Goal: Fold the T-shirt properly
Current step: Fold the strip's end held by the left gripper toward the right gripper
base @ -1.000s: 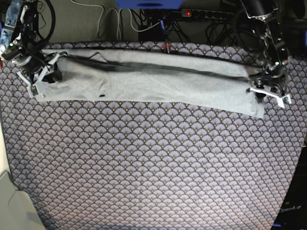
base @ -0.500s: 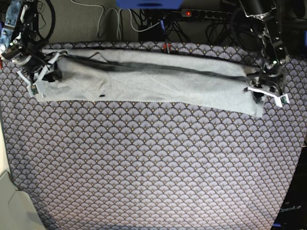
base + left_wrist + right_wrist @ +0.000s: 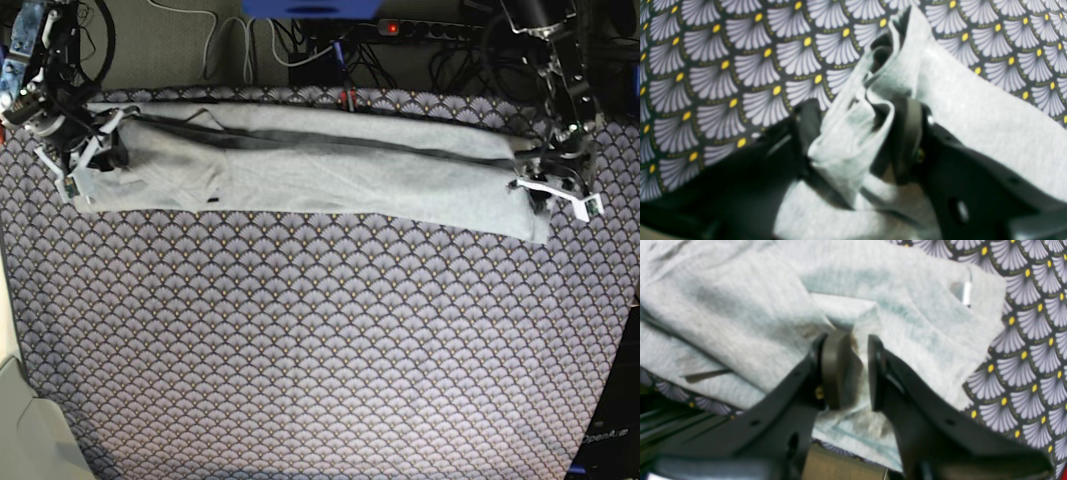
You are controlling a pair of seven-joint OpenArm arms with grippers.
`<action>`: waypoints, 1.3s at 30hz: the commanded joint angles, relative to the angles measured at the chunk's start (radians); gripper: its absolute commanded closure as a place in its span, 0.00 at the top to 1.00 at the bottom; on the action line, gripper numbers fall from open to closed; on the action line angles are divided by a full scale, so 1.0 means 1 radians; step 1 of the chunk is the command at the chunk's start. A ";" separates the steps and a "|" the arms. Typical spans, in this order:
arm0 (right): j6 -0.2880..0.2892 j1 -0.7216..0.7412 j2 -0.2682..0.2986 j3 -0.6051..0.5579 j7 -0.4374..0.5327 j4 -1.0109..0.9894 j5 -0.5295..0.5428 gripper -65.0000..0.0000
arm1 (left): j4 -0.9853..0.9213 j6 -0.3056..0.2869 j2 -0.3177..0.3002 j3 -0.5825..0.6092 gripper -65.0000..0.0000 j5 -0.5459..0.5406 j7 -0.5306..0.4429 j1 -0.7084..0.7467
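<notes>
The pale grey T-shirt (image 3: 330, 170) lies as a long folded band across the far part of the table. At its right end in the base view sits my left gripper (image 3: 548, 188). In the left wrist view a bunched fold of the T-shirt (image 3: 846, 143) stands up between the left gripper's (image 3: 857, 130) jaws, which are half open and closing around it. My right gripper (image 3: 85, 155) is at the band's left end. In the right wrist view it (image 3: 858, 350) is part open around a thin layer of the T-shirt (image 3: 740, 306) near a corner.
The purple-grey fan-patterned table cloth (image 3: 320, 350) covers the whole table in front of the shirt. A power strip (image 3: 420, 28) and cables (image 3: 230, 45) lie behind the far edge. A small white tag (image 3: 967, 293) shows on the shirt corner.
My left gripper has begun to close its jaws around the shirt's end and shifted slightly toward the far edge. The right gripper and the shirt band have stayed put.
</notes>
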 commanded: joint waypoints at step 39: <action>-0.001 0.003 0.012 0.005 0.018 0.012 0.009 0.23 | 0.558 0.001 0.196 0.386 0.01 0.007 0.275 0.132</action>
